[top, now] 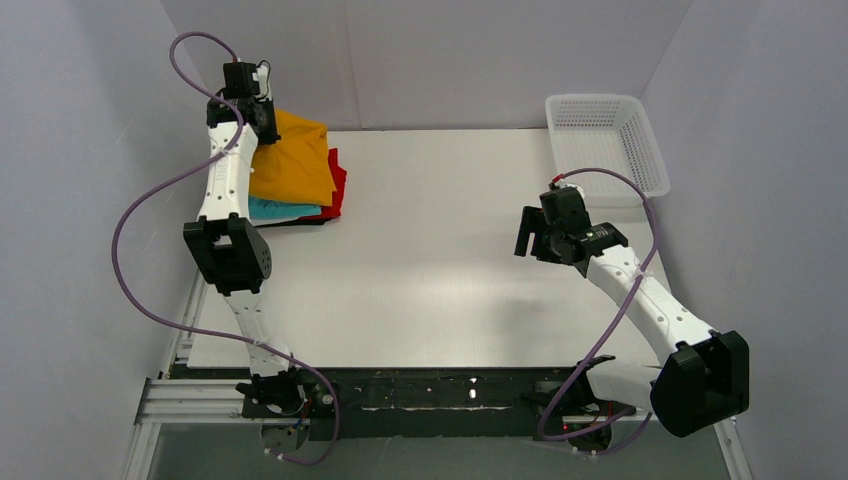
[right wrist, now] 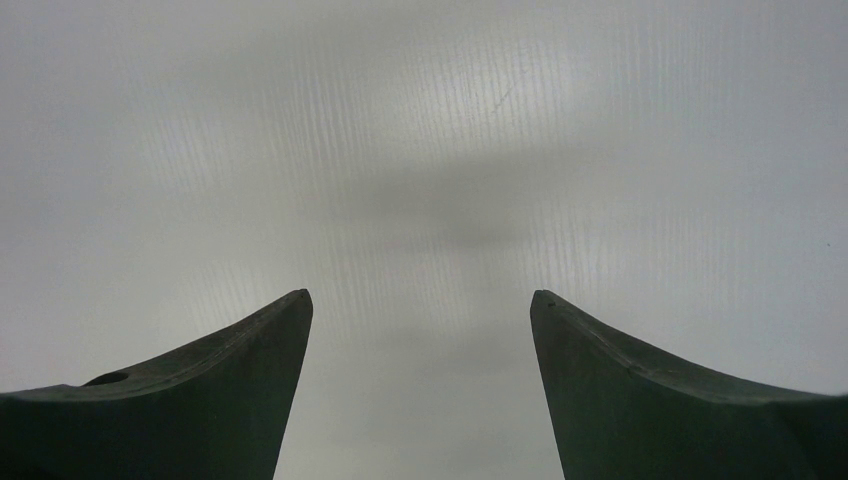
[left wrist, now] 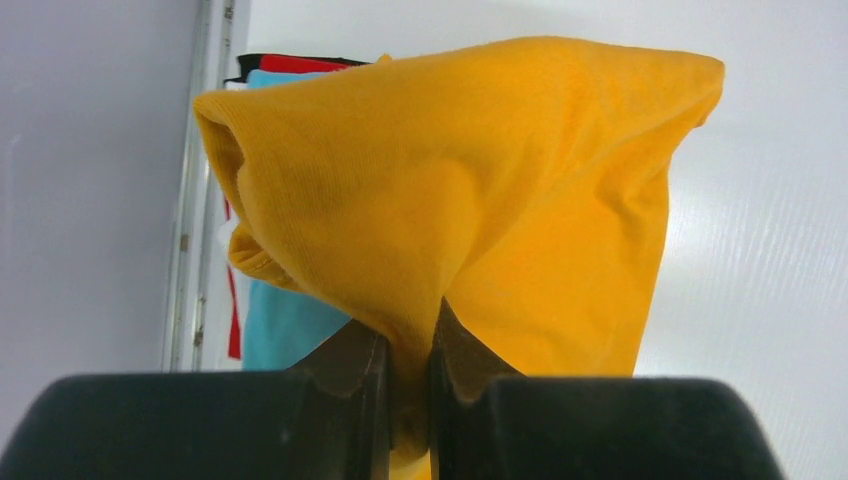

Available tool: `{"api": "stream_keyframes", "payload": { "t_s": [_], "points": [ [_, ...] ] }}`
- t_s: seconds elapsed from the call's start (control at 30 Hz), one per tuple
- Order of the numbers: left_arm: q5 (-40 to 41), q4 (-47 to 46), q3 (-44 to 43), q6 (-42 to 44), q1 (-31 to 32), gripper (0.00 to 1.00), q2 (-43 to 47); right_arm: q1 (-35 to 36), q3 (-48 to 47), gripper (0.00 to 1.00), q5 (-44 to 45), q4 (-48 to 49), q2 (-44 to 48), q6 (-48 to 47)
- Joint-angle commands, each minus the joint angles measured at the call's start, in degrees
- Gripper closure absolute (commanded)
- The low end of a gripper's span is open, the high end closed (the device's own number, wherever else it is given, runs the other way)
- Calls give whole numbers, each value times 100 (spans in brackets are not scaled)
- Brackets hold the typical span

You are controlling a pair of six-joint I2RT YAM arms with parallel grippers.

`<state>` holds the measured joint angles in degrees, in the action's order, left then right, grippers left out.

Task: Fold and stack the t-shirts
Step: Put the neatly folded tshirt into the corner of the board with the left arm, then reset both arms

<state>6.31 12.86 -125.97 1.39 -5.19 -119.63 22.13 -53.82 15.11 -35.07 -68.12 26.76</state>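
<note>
Pinching a bunched fold of the orange t-shirt, your left gripper has its jaws clamped tight on the cloth. The shirt hangs lumpy over the pile of folded shirts at the far left corner of the table. Your right gripper is spread wide, holding nothing, above the tabletop near the basket. Expect the shirt to be light, limp and shapeless, likely to sag and drag. Take it by two corners of an edge rather than one bunch, so it lands flat.

white links, black joint housings, looping purple cables, dark wedge-shaped fingers.
</note>
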Motion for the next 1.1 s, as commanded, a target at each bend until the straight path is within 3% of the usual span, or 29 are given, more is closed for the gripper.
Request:
{"api": "stream_keyframes", "payload": {
  "t_s": [0.0,0.37,0.6,0.63,0.67,0.73,0.77,1.07],
  "points": [
    [-360,-229,61,126,-110,100,-330,-16,-273,12,184,-353,123,86],
    [-627,-572,-182,-346,-519,100,-799,-16,-221,12,797,-1104,813,368],
    [-444,-506,-117,-659,-807,84,-864,-16,-415,12,1057,-1311,987,402],
    [-473,-500,-112,-710,-867,80,-863,-16,-426,12,1055,-1322,978,415],
    [-566,-491,-101,-752,-915,69,-851,-16,-444,12,1048,-1327,961,413],
    [-783,-478,-68,-803,-993,11,-799,-17,-472,12,1057,-1357,922,406],
    [-842,-478,-56,-811,-1022,3,-774,-16,-503,12,1065,-1379,904,404],
    [-1323,8,-425,-1560,-1028,2,-426,-21,-468,12,1141,-1330,1003,387]
  ]
}}
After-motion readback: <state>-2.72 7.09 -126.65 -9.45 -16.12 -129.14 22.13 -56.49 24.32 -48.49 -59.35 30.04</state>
